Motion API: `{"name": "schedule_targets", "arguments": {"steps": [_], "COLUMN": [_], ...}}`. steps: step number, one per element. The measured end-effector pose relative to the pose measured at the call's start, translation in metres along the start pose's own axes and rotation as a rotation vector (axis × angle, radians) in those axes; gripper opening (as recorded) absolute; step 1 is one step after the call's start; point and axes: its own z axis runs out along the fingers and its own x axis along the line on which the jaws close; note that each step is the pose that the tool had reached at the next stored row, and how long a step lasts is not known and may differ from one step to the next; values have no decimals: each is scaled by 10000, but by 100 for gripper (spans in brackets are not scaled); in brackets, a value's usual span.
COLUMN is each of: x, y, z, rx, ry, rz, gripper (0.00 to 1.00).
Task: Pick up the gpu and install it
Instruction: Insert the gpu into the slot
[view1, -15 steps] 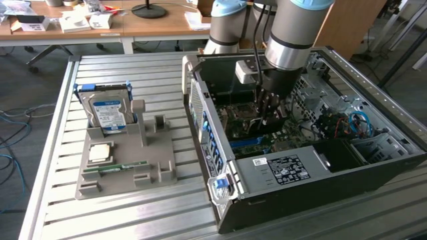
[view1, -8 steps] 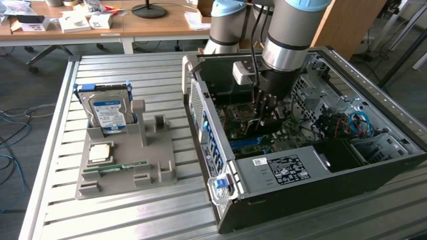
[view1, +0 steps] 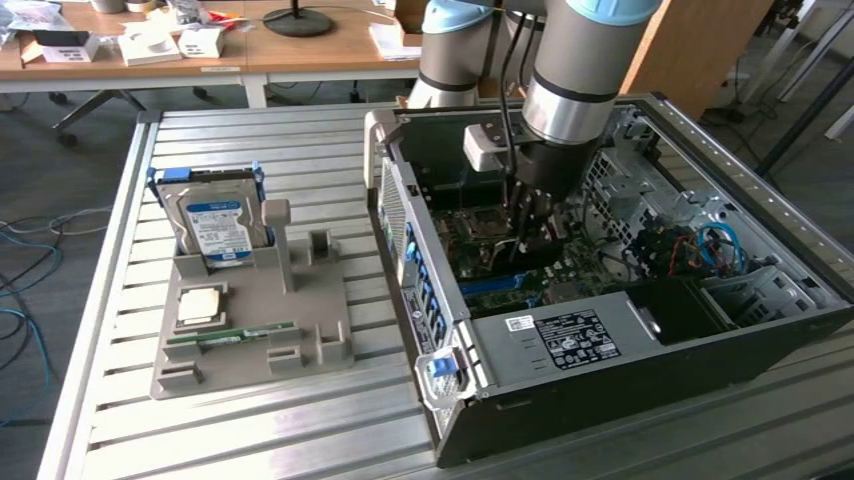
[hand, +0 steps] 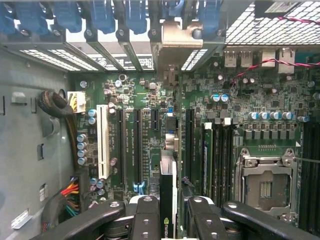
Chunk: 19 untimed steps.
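My gripper (view1: 526, 228) reaches down into the open computer case (view1: 747, 345), over the motherboard (hand: 240, 100). It is shut on the gpu (hand: 169, 172), a thin dark card seen edge-on between the two black fingers (hand: 147, 215). The card's pale metal bracket (hand: 175, 36) lies against the case's rear slot openings. The card stands in line with the black expansion slots (hand: 137, 145); I cannot tell whether it sits in one. In the exterior view the gpu (view1: 514, 258) is a dark strip under the fingers.
A grey holder (view1: 247, 350) on the slatted table carries a hard drive (view1: 220, 228), a processor chip (view1: 200, 303) and a green memory stick (view1: 248, 332). Inside the case are a processor socket (hand: 265, 186), a white slot (hand: 103, 142), blue slot latches (hand: 100, 15) and cable bundles (hand: 65, 197).
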Motion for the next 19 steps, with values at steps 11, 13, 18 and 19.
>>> {"name": "schedule_targets", "arguments": {"steps": [11,13,18,19], "x": [-8,-8,-7,-7], "y": [14,23,40,44], "z": [2,3,8,13], "rx": [0,0,0,0], "ry": [0,0,0,0], "rz": [-4,0,-2,0], "gripper": [26,26,26,26]}}
